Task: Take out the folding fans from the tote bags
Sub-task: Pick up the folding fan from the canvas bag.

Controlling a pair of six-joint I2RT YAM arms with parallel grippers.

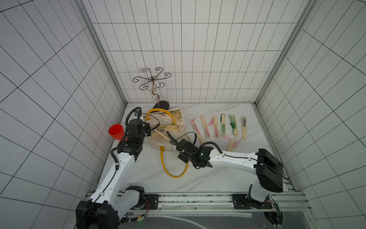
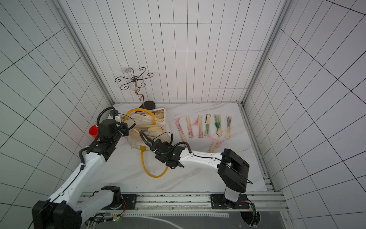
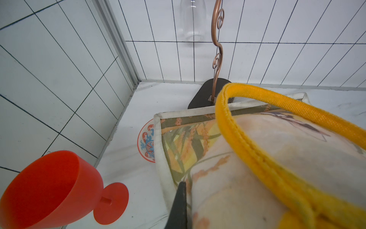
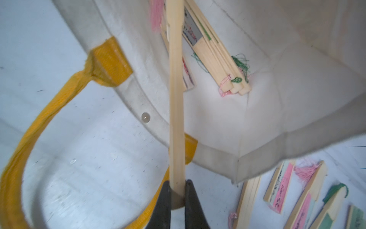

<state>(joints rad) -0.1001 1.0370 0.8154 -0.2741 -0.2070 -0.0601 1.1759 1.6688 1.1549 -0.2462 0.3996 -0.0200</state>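
The cream tote bag (image 1: 174, 136) lies on its side at the back left, its mouth toward the front. One yellow handle (image 1: 174, 175) rests on the table and the other (image 3: 257, 158) arches up. My left gripper (image 3: 186, 185) is shut on the bag's printed upper wall and holds the mouth up. My right gripper (image 4: 177, 190) is shut on the bamboo end of a folding fan (image 4: 176, 99) that slants out of the mouth. More fans (image 4: 221, 65) with pink and green tassels lie inside. Several fans (image 1: 214, 126) lie in a row on the table to the right.
A red goblet (image 1: 116, 131) stands near the left wall next to my left arm. A scrolled metal stand (image 1: 152, 87) on a dark base (image 1: 163, 104) rises behind the bag. A small patterned dish (image 3: 146, 142) peeks from under the bag's corner. Tiled walls close three sides.
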